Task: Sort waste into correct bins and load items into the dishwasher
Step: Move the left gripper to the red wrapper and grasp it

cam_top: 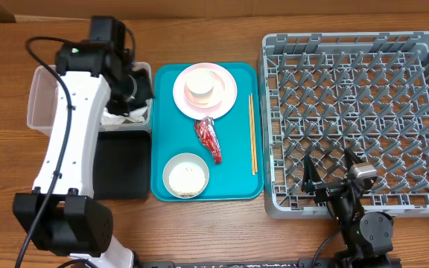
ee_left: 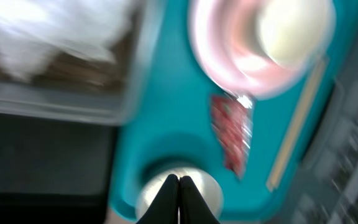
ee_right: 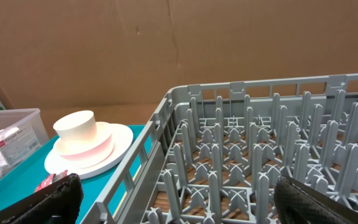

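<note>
Left tool [ee_left: 179, 182] is pinched shut with nothing in it, hanging over the clear tub [cam_top: 39, 97]. The crumpled tissue [cam_top: 123, 115] lies in there, so I'd guess that piece is sorted. The red wrapper [cam_top: 208, 138], chopsticks [cam_top: 252, 134], rice bowl [cam_top: 185, 176] and pink plate [cam_top: 228, 93] all sit on the teal tray [cam_top: 233, 171]. Right tool [cam_top: 328, 177] is spread wide and holds nothing. It's parked at the rack's [cam_top: 356, 45] near edge, probably just waiting for the dishes.
</note>
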You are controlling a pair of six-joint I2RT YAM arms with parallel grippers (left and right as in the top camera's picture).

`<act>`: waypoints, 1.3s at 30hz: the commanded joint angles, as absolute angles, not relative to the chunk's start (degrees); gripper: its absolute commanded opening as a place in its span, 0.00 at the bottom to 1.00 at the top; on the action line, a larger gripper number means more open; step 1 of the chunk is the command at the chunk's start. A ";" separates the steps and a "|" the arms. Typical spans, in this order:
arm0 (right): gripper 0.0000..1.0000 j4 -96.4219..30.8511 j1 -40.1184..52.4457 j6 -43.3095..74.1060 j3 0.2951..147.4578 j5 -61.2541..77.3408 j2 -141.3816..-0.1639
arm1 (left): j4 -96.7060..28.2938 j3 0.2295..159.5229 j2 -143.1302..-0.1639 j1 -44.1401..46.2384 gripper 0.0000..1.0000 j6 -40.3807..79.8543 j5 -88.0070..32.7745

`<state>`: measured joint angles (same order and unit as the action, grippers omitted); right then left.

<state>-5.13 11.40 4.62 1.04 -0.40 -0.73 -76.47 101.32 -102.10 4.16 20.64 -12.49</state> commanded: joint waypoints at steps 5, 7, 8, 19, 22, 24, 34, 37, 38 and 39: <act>1.00 -4.80 11.55 4.45 0.45 -0.49 -0.23 | -72.73 93.43 -102.76 17.98 0.04 18.33 -20.69; 1.00 -4.80 11.55 4.45 0.45 -0.49 -0.23 | -70.28 91.07 -102.76 20.84 0.04 21.08 -18.81; 1.00 -4.80 11.55 4.45 0.45 -0.49 -0.23 | -69.19 90.15 -102.76 22.04 0.09 22.35 -17.91; 1.00 -4.80 11.55 4.45 0.45 -0.49 -0.23 | -58.02 81.71 -102.87 31.20 0.60 32.77 -5.52; 1.00 -4.80 11.55 4.45 0.45 -0.49 -0.23 | -56.16 79.77 -102.87 32.32 0.60 34.72 -2.63; 1.00 -4.80 11.55 4.45 0.45 -0.49 -0.23 | -54.74 78.22 -102.87 32.84 0.60 36.58 -0.30; 1.00 -4.80 11.55 4.45 0.45 -0.49 -0.23 | -44.10 69.97 -102.87 33.19 0.53 40.34 3.57; 1.00 -4.80 11.55 4.45 0.45 -0.49 -0.23 | -41.19 68.27 -102.87 33.19 0.50 40.34 3.60; 1.00 -4.80 11.55 4.45 0.45 -0.49 -0.23 | -40.14 67.64 -102.87 33.19 0.49 40.32 3.62; 1.00 -4.80 11.55 4.45 0.45 -0.49 -0.23 | -39.53 67.29 -102.87 33.19 0.49 40.34 3.60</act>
<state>-5.15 11.40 4.62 1.04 -0.40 -0.73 -40.75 68.84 -102.35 33.01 39.11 2.26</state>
